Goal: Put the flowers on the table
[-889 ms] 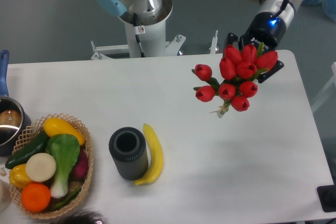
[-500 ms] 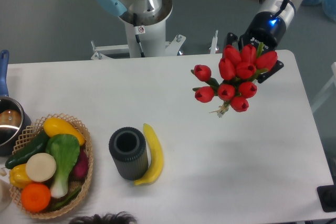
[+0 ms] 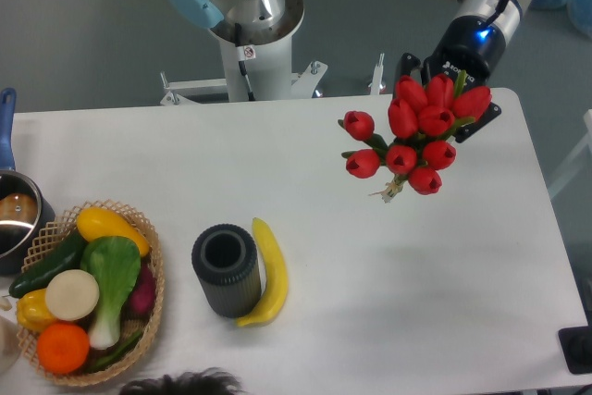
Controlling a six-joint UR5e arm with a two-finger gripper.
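Note:
The flowers (image 3: 416,141), a bunch of red tulips with green stems, hang over the right rear part of the table (image 3: 370,275), buds turned up toward the camera. My gripper (image 3: 450,104) comes in from the back right and is shut on the flowers. Its fingers are mostly hidden behind the buds; only the black wrist with a blue light shows. The tied stem ends point down and to the left, clear of the white surface.
A black cylindrical vase (image 3: 225,270) stands at centre front with a banana (image 3: 270,270) against its right side. A wicker basket (image 3: 155,307) of vegetables and a pot (image 3: 14,215) sit at the left. Dark hair (image 3: 185,383) shows at the bottom edge.
The flowers and gripper have shifted only a few pixels, slightly to the right. The hair at the bottom edge has moved rightward.

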